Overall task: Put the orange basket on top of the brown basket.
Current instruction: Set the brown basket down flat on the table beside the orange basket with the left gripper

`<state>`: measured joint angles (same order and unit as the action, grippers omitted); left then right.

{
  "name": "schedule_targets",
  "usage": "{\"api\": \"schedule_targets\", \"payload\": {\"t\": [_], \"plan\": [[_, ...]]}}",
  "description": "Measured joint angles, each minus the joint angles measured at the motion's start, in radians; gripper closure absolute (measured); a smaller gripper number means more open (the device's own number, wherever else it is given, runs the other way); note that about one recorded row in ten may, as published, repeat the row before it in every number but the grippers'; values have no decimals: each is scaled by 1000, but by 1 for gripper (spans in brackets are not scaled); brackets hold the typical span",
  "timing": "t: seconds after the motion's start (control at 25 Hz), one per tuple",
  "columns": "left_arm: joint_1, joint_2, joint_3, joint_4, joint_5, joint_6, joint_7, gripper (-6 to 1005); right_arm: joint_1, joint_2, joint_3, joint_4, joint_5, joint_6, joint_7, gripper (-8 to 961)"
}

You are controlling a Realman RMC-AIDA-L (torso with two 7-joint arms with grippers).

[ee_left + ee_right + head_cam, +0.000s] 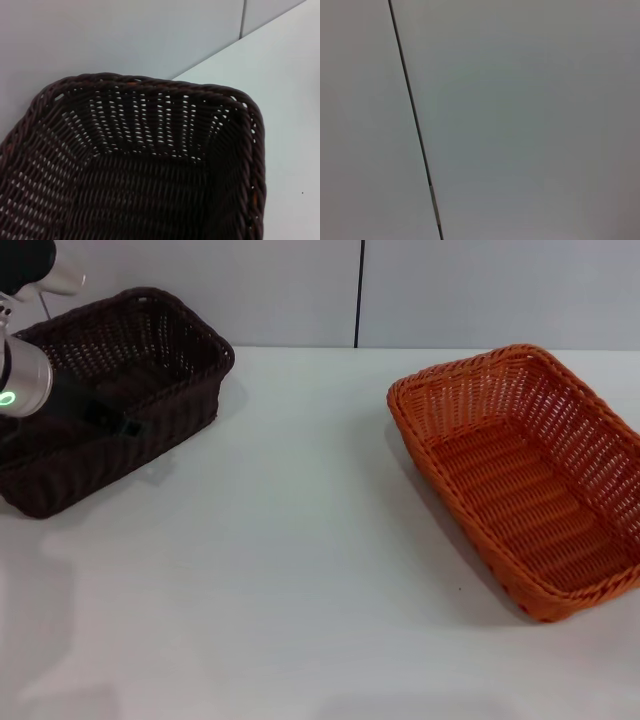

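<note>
The brown basket (150, 350) stands on the white table (300, 570) at the far left. My left gripper (112, 420) reaches down over its near long side, dark against the dark weave. The left wrist view looks into the same brown basket (140, 165), showing its far end wall and braided rim. The orange basket (520, 475) stands empty on the table at the right, turned at an angle, well apart from the brown one. My right gripper is out of view; the right wrist view shows only a grey wall.
A grey panelled wall with a dark vertical seam (359, 290) runs behind the table. The same kind of seam (415, 125) shows in the right wrist view. Bare table lies between the two baskets.
</note>
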<state>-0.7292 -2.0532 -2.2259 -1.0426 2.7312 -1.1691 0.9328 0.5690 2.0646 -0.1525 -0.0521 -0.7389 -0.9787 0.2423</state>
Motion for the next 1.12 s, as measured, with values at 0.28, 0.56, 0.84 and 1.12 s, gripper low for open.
{"api": "schedule_targets", "payload": {"t": [0.28, 0.56, 0.84, 1.12], "plan": [[1, -1, 3, -1, 0, 7, 2, 618, 2, 0, 4, 0, 0, 0, 0, 138], [6, -2, 21, -23, -2, -4, 6, 784, 2, 0, 2, -1, 0, 15, 0, 138], [52, -4, 72, -151, -102, -135, 72, 795, 5, 0, 3, -5, 1, 26, 0, 138], [122, -4, 150, -231, -279, -209, 152, 801, 7, -1, 6, -9, 1, 26, 0, 139]]}}
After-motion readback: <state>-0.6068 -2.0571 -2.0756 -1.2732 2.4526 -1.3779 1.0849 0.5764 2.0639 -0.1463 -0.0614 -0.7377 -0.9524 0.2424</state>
